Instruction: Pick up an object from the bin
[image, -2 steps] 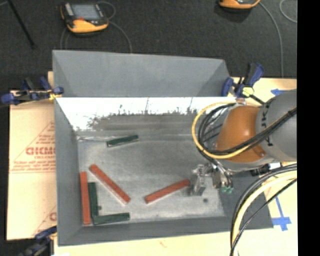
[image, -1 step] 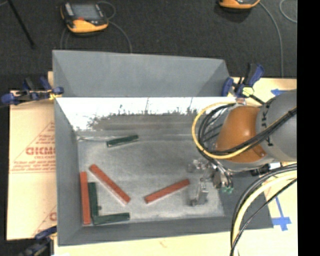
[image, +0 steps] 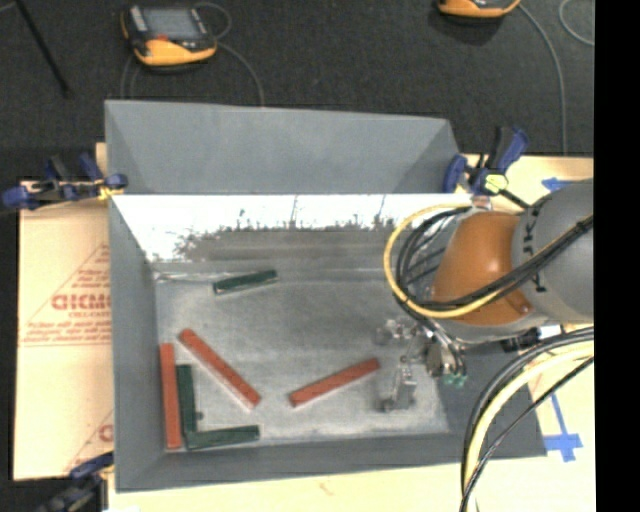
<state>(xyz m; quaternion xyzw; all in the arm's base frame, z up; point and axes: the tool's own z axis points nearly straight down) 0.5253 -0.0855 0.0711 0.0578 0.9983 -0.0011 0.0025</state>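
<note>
My gripper (image: 397, 388) hangs low at the right side of the bin floor, its metal fingers pointing down with nothing visible between them. Just to its left lies a red-brown flat bar (image: 334, 383), tilted, its right end close to the fingers but apart from them.
Another red bar (image: 218, 367) lies diagonally at the left. A third red bar (image: 170, 396) runs along the left wall beside a dark green bar (image: 186, 398). A green bar (image: 222, 436) lies at the front left and one more (image: 245, 283) near the back. The arm covers the bin's right side.
</note>
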